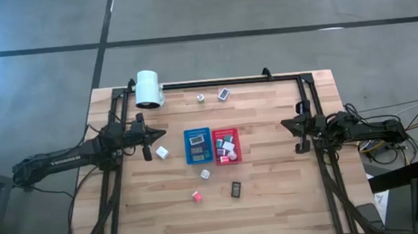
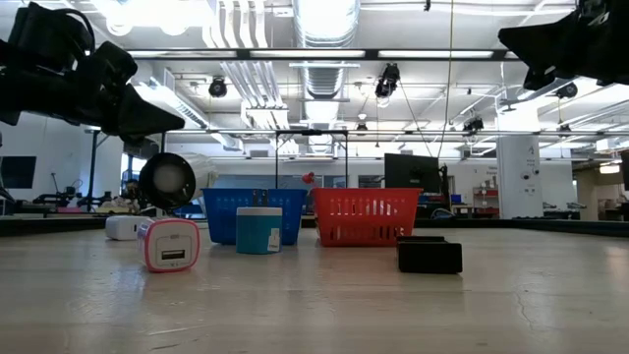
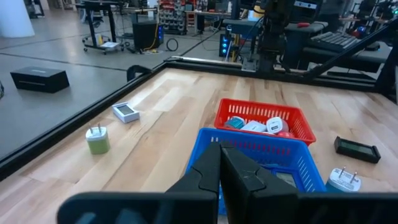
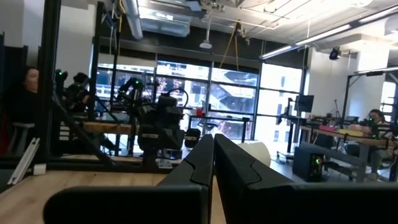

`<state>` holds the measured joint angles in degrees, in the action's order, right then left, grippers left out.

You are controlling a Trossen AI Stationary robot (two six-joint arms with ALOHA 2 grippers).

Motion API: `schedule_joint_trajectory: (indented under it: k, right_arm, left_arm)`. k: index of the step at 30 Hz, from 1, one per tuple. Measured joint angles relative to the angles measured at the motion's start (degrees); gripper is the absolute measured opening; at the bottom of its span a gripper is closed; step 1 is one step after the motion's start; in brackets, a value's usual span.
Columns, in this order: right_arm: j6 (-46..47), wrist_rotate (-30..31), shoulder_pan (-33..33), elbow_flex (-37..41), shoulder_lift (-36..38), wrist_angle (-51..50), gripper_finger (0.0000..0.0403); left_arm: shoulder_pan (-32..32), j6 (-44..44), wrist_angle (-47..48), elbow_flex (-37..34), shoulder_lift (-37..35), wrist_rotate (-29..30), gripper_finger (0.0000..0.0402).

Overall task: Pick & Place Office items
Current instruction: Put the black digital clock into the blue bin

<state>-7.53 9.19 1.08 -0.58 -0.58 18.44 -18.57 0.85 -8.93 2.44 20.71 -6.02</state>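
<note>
From above, the left gripper [image 1: 151, 142] is over the table's left part, just beside a white cube [image 1: 162, 153], and it holds nothing. Its fingers [image 3: 211, 171] are pressed together, as the left wrist view shows.

In the middle, the blue tray [image 1: 198, 146] and the red tray [image 1: 226, 145] stand touching, each with small items inside. In front of them lie a white cube [image 1: 205, 174], a pink cube [image 1: 197, 196] and a dark rectangle [image 1: 236, 189]. Behind the trays are two more small items [image 1: 224, 94] near the white cylinder [image 1: 148, 90].

The low view shows the pink cube's socket face [image 2: 168, 245] and a teal cube [image 2: 258, 230] before the blue tray.

The right gripper [image 1: 298, 132] waits at the table's right side; its fingers [image 4: 214, 163] are closed together and empty.
</note>
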Motion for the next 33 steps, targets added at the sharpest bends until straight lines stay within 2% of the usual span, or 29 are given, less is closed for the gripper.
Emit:
schedule_joint_trajectory:
  k: [21,29,33]
  right_arm:
    - [-0.15,0.0,0.0,0.02,0.0,0.0,0.0008]
    - [-0.13,0.0,0.0,0.02,-0.36,0.04,0.0008]
    - [-0.79,0.64,0.04,0.04,-1.62,0.07,0.0008]
  left_arm:
    - [0.01,-0.18,0.41,0.0,0.02,0.21,0.0012]
    - [0.0,3.46,0.4,0.0,0.01,7.35,0.0012]
    - [0.0,3.94,0.4,0.0,0.02,7.79,0.0012]
